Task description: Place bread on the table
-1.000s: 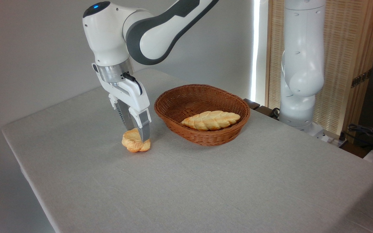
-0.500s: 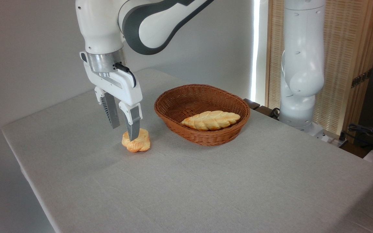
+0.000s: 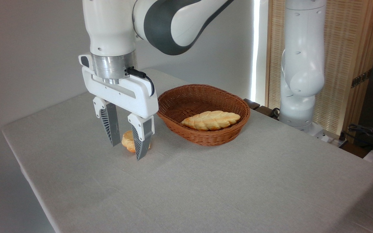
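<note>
- Fixed camera view: the large rectangular bench covered in plain light grey cloth filled most of the picture.
- The small round golden-tan bread bun lay on the bench cloth, left of the brown oval wicker basket and apart from it.
- The bun sat flat on its broad face. Being round, it showed no clear long axis, and which way its top pattern pointed could not be told, since a finger hid much of it.
- The white two-finger hand of the white and grey robot arm pointed straight down, its ribbed grey fingers spread wide and pinching nothing.
- The right finger stood in front of the bun and covered its right part; the left finger stood just to the bun's left. Whether the fingertips touched the bun or the cloth could not be told.
- A long braided golden loaf lay inside the basket, its long axis running left to right.
- The arm's white base column stood at the bench's far right edge.
</note>
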